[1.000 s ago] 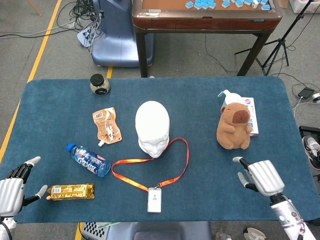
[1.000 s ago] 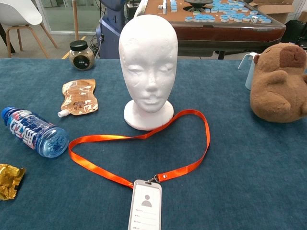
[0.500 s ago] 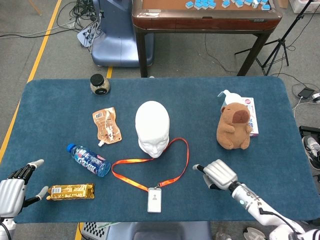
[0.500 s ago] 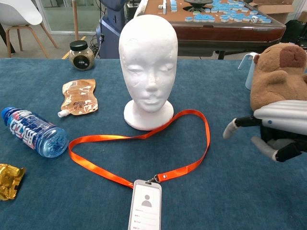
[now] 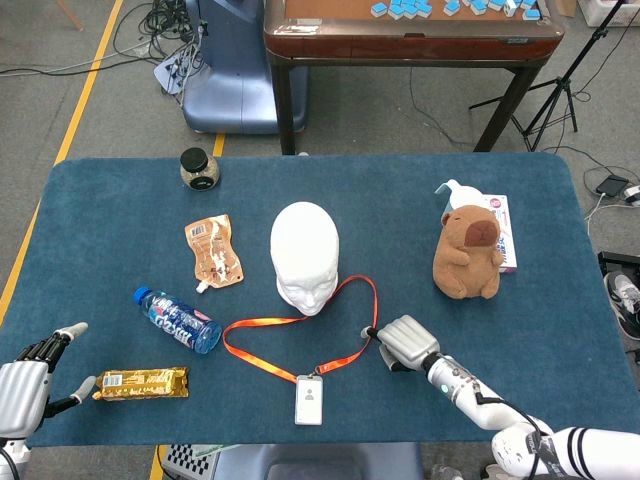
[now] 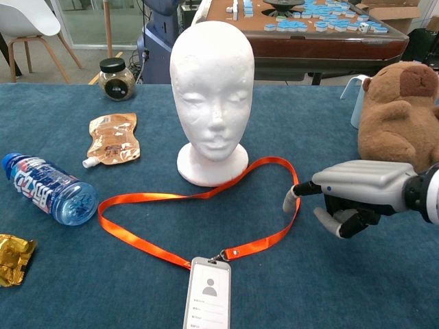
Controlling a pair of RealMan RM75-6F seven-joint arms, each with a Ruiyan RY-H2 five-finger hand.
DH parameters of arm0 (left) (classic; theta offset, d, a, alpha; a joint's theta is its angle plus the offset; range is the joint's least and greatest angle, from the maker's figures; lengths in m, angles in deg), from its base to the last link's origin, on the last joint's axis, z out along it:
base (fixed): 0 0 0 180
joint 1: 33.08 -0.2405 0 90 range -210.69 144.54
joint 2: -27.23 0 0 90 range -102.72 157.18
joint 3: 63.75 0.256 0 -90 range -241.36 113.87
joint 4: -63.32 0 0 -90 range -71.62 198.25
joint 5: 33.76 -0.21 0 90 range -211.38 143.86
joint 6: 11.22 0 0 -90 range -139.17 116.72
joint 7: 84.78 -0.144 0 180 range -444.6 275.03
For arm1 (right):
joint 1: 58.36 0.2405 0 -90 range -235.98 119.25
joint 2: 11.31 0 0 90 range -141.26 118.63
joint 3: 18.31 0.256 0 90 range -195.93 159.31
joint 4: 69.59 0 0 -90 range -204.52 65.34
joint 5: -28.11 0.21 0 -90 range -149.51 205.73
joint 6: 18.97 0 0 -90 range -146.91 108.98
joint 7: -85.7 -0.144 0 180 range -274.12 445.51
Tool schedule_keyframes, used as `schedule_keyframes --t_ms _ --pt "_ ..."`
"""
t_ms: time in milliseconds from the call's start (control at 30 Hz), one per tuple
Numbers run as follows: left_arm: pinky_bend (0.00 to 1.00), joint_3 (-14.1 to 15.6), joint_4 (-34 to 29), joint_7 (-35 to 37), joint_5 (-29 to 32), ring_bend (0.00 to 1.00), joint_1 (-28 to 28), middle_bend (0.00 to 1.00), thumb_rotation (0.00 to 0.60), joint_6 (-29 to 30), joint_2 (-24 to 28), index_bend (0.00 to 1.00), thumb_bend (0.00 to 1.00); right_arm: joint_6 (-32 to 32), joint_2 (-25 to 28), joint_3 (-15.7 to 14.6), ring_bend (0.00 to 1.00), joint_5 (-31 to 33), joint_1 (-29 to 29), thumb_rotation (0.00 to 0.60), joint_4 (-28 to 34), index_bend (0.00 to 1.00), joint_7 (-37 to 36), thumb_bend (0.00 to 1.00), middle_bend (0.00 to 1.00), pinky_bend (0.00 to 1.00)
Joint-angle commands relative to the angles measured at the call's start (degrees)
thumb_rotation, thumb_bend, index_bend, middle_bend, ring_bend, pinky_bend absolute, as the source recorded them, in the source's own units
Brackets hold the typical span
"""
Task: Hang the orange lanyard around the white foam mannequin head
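The white foam mannequin head stands upright mid-table, facing me. The orange lanyard lies flat in a loop in front of the mannequin's base, its white badge nearest me. My right hand hovers just right of the loop's right side, fingers curled loosely, one fingertip almost at the strap, holding nothing. My left hand sits at the near left table edge with fingers apart, beside a gold snack bar.
A water bottle lies left of the lanyard. A brown drink pouch and a dark jar sit further back left. A capybara plush stands right, just behind my right hand.
My right hand has moved left and down from the near right edge to the lanyard's right side. The left hand barely shifted. The lanyard has not moved.
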Motion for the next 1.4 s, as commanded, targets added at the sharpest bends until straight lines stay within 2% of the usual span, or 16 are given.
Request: schedule_keyframes --t_ms 33,267,600,733,867,1167,1300,1367,1400 --pt "0.36 0.05 0.12 0.16 -0.02 0.32 -0.01 0.27 0.600 -0.03 -0.04 0.21 0.21 0.45 -0.46 -1.01 1.00 0.89 0.54 0.600 -0.16 0.23 1.01 0.75 1.00 0.92" --pt "0.36 0.03 0.57 0.37 0.06 0.32 0.25 0.27 0.600 -0.50 -0.38 0.21 0.21 2.82 2.95 -5.06 1.00 0.38 -1.26 0.600 3.97 0.23 0.88 0.75 1.00 0.92" --pt "0.36 -0.03 1.17 0.36 0.21 0.32 0.74 0.27 0.600 -1.26 -1.29 0.21 0.21 9.61 9.37 -12.66 1.00 -8.42 -8.26 0.600 9.02 0.23 -4.58 0.75 1.00 0.92" --pt "0.36 0.02 1.39 0.24 -0.02 0.32 1.09 0.27 0.600 -1.70 -1.70 0.21 0.21 11.91 10.91 -14.78 1.00 -11.31 -10.54 0.600 9.95 0.22 -5.87 0.75 1.00 0.92" --pt "0.36 0.01 1.48 0.31 -0.13 0.32 1.28 0.27 0.600 -1.81 -1.89 0.21 0.21 14.28 11.31 -15.00 1.00 -13.58 -11.85 0.600 10.12 0.20 -5.77 0.75 1.00 0.92" --pt "0.36 -0.11 1.59 0.68 -0.51 0.32 1.43 0.27 0.600 -1.38 -1.19 0.21 0.21 16.14 10.07 -12.02 1.00 -14.08 -12.13 0.600 8.56 0.16 -6.33 0.74 0.99 0.92" --pt "0.39 -0.68 0.66 0.55 -2.28 0.33 3.14 0.28 0.600 -2.11 0.16 0.22 0.21 19.36 10.56 -11.49 1.00 -16.45 -13.49 0.600 8.25 0.16 -8.30 0.60 0.98 0.92" --pt "0.42 -0.76 -0.31 0.07 -2.58 0.36 4.21 0.32 0.600 -3.60 1.18 0.22 0.21 21.26 11.03 -11.48 1.00 -17.92 -14.37 0.600 8.17 0.16 -9.38 0.51 0.97 0.92" --pt "0.47 -0.83 -1.30 -0.22 -2.66 0.41 5.06 0.36 0.600 -4.89 2.00 0.23 0.21 22.70 11.27 -11.49 1.00 -19.05 -15.03 0.600 8.05 0.16 -10.18 0.47 0.97 0.92"
